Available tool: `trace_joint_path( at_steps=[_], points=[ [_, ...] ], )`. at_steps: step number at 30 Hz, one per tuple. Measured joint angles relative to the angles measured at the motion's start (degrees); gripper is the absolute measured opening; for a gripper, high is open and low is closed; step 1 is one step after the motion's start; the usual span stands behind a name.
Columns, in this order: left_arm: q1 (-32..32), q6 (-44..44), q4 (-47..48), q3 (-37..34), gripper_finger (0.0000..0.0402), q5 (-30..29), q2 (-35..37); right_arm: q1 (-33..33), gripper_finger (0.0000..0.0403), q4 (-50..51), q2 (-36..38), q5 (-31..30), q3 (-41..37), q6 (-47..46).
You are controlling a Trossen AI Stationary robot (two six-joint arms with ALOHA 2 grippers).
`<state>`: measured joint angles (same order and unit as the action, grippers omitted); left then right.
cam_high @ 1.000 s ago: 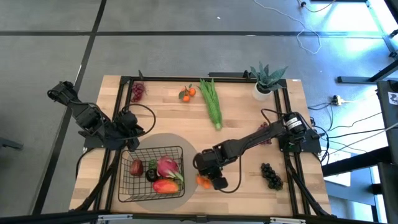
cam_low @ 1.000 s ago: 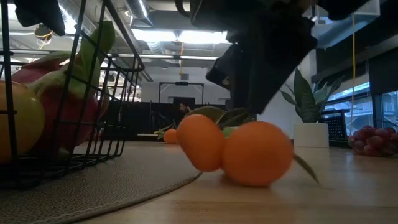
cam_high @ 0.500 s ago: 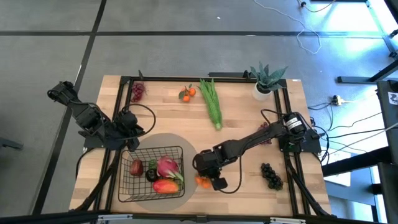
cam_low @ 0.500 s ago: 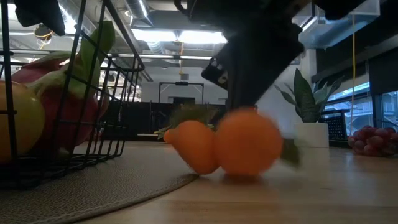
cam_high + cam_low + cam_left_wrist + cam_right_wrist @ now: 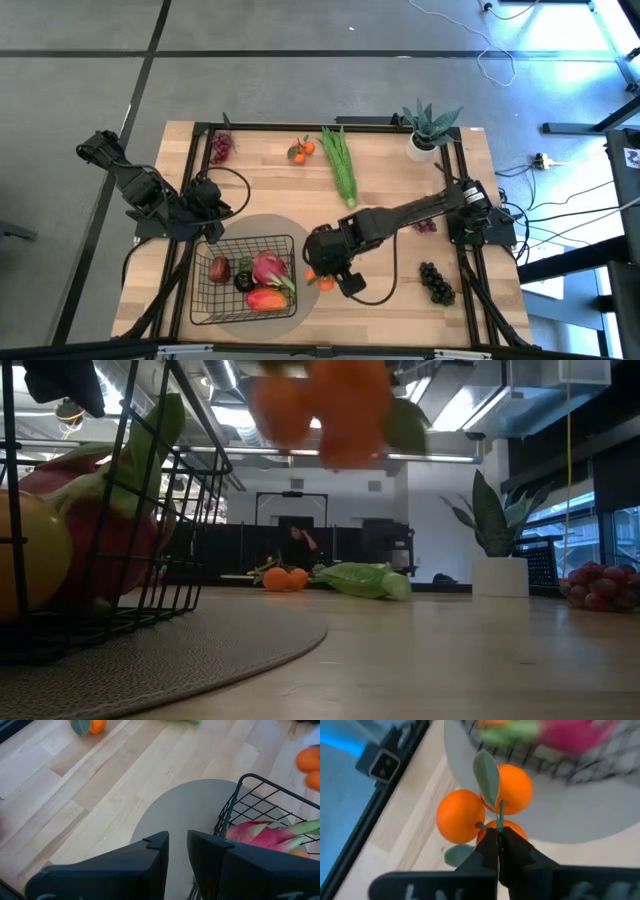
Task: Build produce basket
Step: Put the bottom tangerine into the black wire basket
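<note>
At the left of the overhead frame, the left hand (image 5: pixel 205 192) waits just above the upper-left corner of the square black wire-mesh basket (image 5: pixel 205 300), its two dark fingers nearly together with only a thin gap and nothing between them. That basket sits on a round grey mat (image 5: pixel 262 224) at the lower left of the light wooden table (image 5: pixel 390 180), and it already holds a pink dragon fruit (image 5: pixel 267 268), a red-orange mango (image 5: pixel 264 298), a red fruit and a small dark one. Just right of the basket's right wall, the right hand (image 5: pixel 318 277) is clenched on the stem of a leafy cluster of small orange tangerines (image 5: pixel 480 807), which hangs clear of the table, high in the table-level frame. The step in hand looks like carrying this cluster to the basket; the next move calls for bringing it over the rim, above a free spot beside the dragon fruit, then letting go. Further right and up lie a second tangerine pair (image 5: pixel 302 150), a long green bunch (image 5: pixel 341 165), dark grapes (image 5: pixel 436 281) at lower right, and a spiky potted plant (image 5: pixel 428 128).
</note>
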<state>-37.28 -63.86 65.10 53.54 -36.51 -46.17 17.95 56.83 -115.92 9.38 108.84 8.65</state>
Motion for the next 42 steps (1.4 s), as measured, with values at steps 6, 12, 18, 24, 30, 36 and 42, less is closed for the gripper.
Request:
trace_joint_path(
  at_steps=[6,12,18,24,30,36,42],
  points=[
    [0.0,0.0,0.0,0.0,0.006,0.0,0.01,-1.58,0.0,-4.56,0.09,-0.73,7.25,7.48],
    [0.02,-0.02,0.0,0.0,0.006,-0.02,0.0,-4.81,0.0,-11.81,-0.43,3.56,6.39,14.32],
    [0.02,-0.02,0.35,0.02,0.006,-0.02,0.07,-6.61,0.0,-20.34,-3.95,8.74,5.09,16.98],
    [0.02,-0.02,0.5,0.02,0.006,-0.01,0.0,-6.32,0.0,-26.24,-9.14,12.07,5.04,15.59],
    [0.02,-0.02,1.54,0.04,0.006,0.0,0.0,-5.5,0.0,-27.64,-12.78,14.6,5.05,13.83],
    [0.02,-0.02,1.88,0.04,0.006,0.0,0.02,-5.29,0.0,-27.42,-13.94,16.34,5.07,12.8],
    [0.02,-0.02,1.88,0.04,0.006,0.0,0.02,-5.13,0.0,-27.04,-13.94,16.26,5.07,12.78]
  ],
)
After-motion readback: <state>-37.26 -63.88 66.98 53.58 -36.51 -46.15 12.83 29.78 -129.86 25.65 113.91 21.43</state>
